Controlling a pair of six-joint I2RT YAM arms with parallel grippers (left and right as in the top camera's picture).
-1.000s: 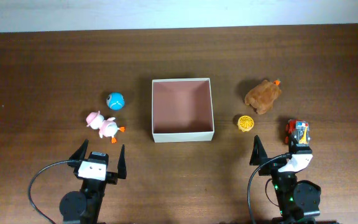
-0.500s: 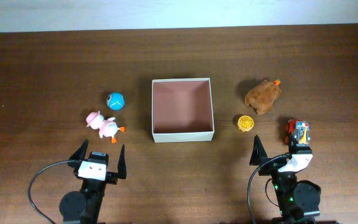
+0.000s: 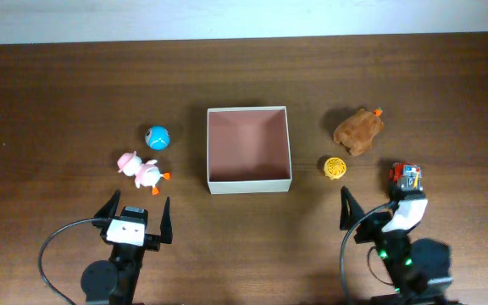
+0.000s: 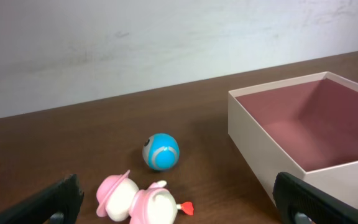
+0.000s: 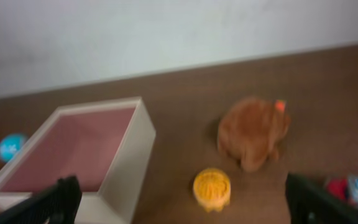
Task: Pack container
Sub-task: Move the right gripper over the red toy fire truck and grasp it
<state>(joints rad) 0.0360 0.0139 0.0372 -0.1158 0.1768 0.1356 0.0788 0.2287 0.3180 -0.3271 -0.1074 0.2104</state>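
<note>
The container point(image 3: 249, 185), a square shallow white box with a pink-brown inside, sits mid-table and holds nothing; its wall shows in the left wrist view point(image 4: 253, 143) and the right wrist view point(image 5: 129, 155). To its left lie a blue ball point(image 3: 158, 136) point(image 4: 161, 152) and a pink duck toy point(image 3: 142, 172) point(image 4: 138, 202). To its right lie a brown plush point(image 3: 359, 130) point(image 5: 253, 132), a yellow round toy point(image 3: 335, 167) point(image 5: 212, 187) and a red toy car point(image 3: 407, 176). My left gripper point(image 3: 138, 207) point(image 4: 182, 208) stands open just short of the duck. My right gripper point(image 3: 378, 203) point(image 5: 188, 205) is open short of the yellow toy, its right finger beside the car.
Dark wood table point(image 3: 74, 85) with a white wall along its far edge. Black cables loop by both arm bases at the near edge. The right wrist view is blurred.
The right arm has shifted slightly right and turned, its gripper still open. The left arm and all the toys are where they were.
</note>
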